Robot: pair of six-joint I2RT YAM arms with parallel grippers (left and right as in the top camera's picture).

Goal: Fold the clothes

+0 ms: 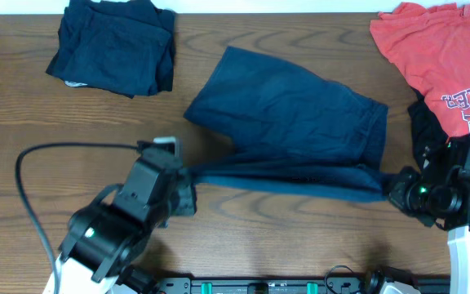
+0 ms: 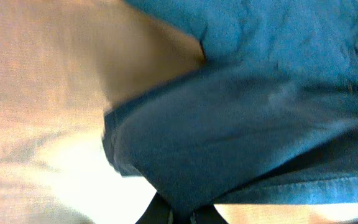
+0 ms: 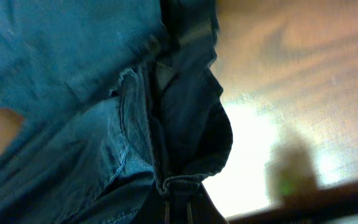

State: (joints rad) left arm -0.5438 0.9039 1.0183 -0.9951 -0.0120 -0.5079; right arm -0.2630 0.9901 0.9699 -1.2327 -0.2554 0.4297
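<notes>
Limp, likely weighty denim shorts (image 1: 296,110), near edge pulled taut: left gripper (image 1: 188,181) and right gripper (image 1: 388,189) each pinched closed on its stiffer hemmed corners, the best holds.

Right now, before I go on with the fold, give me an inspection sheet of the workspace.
Surface: brown wooden table.
Job's things: blue shorts mid-table, near edge lifted and stretched between both tools; dark folded pile far left; red shirt far right, lying over a black garment.
Clutter: nothing seen.
Grippers: left tool shut on the shorts' left end; right tool shut on their right end.
Cables: black cable loops over the table beside the left arm.
Surroundings: black rail along the near edge.
</notes>
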